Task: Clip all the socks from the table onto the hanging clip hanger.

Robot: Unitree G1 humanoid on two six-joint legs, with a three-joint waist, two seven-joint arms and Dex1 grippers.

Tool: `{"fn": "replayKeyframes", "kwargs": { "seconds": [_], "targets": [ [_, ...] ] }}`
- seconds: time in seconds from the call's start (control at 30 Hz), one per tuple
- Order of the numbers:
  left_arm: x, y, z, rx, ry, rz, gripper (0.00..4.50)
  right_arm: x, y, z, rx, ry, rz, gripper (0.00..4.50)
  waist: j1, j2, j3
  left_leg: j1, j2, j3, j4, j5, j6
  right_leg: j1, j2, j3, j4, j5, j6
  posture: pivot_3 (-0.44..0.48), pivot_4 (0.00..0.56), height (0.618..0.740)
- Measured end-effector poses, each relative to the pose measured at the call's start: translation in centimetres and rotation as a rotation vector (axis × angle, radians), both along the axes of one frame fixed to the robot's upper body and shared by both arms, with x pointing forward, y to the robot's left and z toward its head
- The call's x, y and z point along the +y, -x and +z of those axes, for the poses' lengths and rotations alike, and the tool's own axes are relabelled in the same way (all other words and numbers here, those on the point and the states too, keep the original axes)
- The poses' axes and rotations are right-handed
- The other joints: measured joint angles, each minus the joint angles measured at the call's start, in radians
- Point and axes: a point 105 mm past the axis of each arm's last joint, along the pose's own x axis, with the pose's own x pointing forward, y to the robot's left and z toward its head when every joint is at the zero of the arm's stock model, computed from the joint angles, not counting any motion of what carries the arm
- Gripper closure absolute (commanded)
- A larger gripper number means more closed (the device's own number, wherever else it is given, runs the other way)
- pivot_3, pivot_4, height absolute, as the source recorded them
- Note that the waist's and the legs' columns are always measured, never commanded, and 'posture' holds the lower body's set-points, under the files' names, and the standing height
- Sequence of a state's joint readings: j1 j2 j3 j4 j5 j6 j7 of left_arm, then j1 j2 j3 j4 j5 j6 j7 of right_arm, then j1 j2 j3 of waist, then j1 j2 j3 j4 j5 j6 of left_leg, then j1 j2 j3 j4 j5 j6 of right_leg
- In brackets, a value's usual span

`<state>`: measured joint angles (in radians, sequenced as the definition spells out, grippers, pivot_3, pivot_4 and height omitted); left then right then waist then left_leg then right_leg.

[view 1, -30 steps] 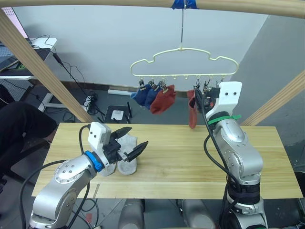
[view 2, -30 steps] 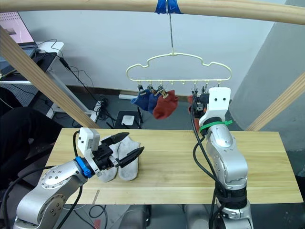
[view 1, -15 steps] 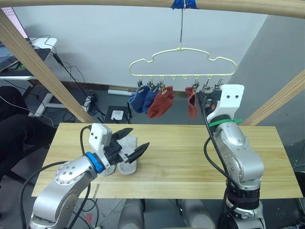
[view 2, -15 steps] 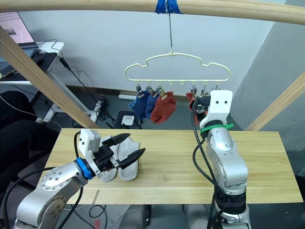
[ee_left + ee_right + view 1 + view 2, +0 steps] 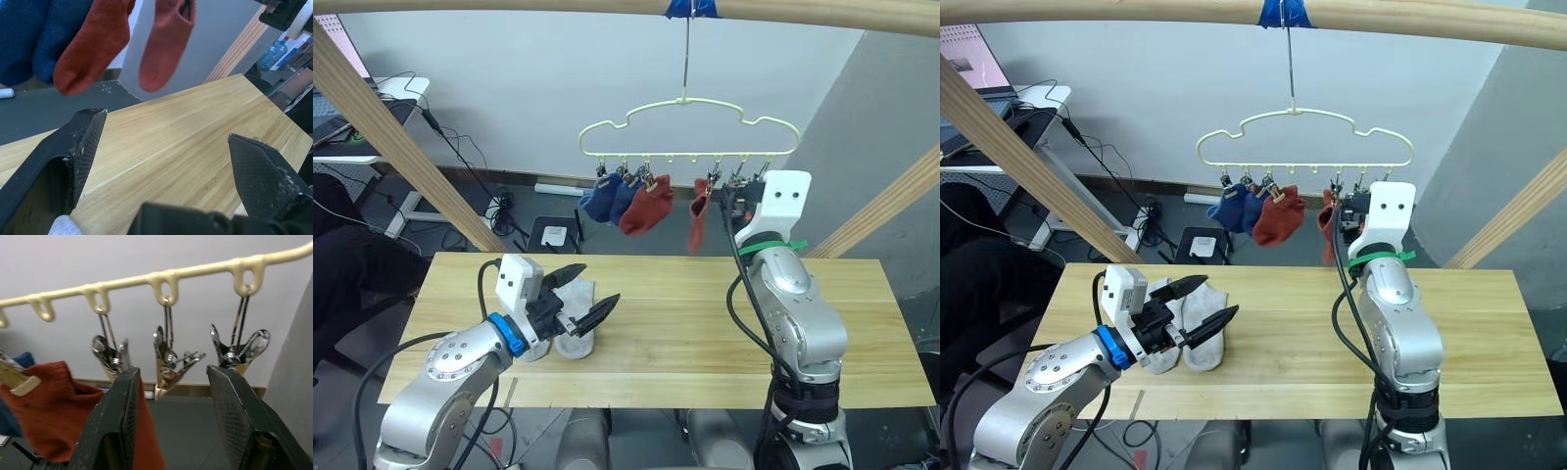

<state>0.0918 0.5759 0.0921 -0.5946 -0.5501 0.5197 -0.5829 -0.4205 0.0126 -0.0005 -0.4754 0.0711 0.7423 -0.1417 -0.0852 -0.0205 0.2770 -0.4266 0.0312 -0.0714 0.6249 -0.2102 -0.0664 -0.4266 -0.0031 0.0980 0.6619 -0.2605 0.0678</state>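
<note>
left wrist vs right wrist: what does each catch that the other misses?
Left wrist alone: the table, a scrap of grey sock, the blue socks, and the open left hand. Right wrist alone: the hanger bar with its two free clips, and the open right hand. Both: the rust red socks, hanging.
</note>
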Motion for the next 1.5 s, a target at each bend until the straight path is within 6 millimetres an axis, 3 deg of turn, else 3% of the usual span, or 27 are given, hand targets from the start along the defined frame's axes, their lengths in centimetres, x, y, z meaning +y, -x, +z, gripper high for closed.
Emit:
{"fn": "replayKeyframes", "kwargs": {
  "seconds": [0.53, 0.63, 0.77, 1.27, 1.5],
  "targets": [
    [-0.2, 0.4, 0.1, -0.008, -0.004, -0.007, 0.0, 0.6, -0.6, 0.8, -0.019, -0.041, -0.002, 2.26, 0.001, 0.0, 0.005, 0.0, 0.0, 0.0, 0.0, 0.0, 0.0, 0.0, 0.0, 0.0, 0.0, 0.0, 0.0, -0.039, 0.29, 0.74],
    [-0.2, 0.4, 0.1, -0.007, -0.004, -0.007, 0.0, 0.7, -0.7, 1.1, -0.023, -0.066, -0.002, 2.87, 0.0, 0.0, 0.006, 0.0, 0.0, 0.0, 0.0, 0.0, 0.0, 0.0, 0.0, 0.0, 0.0, 0.0, 0.0, -0.037, 0.289, 0.74],
    [-0.2, 0.5, 0.0, -0.002, -0.005, -0.004, 0.0, 1.1, -0.8, 1.5, -0.016, -0.134, -0.001, 4.07, 0.001, 0.0, 0.006, 0.0, 0.0, 0.0, 0.0, 0.0, 0.0, 0.0, 0.0, 0.0, 0.0, 0.0, 0.0, -0.036, 0.289, 0.74],
    [-0.4, 0.6, -0.1, 0.0, -0.006, -0.007, 0.0, 0.6, -1.3, 1.2, 0.005, -0.12, -0.021, 4.1, 0.001, 0.0, 0.006, -0.001, 0.0, 0.0, -0.001, 0.0, 0.0, -0.001, 0.0, 0.0, 0.0, 0.0, -0.001, -0.031, 0.291, 0.74],
    [-0.3, 0.6, -0.2, 0.002, -0.007, -0.008, 0.0, -0.4, -1.4, 1.4, -0.004, -0.066, -0.02, 2.02, 0.0, 0.0, 0.009, -0.001, 0.0, 0.0, -0.001, 0.0, 0.0, -0.001, 0.0, 0.0, 0.0, 0.0, -0.001, -0.036, 0.301, 0.74]
  ]
}}
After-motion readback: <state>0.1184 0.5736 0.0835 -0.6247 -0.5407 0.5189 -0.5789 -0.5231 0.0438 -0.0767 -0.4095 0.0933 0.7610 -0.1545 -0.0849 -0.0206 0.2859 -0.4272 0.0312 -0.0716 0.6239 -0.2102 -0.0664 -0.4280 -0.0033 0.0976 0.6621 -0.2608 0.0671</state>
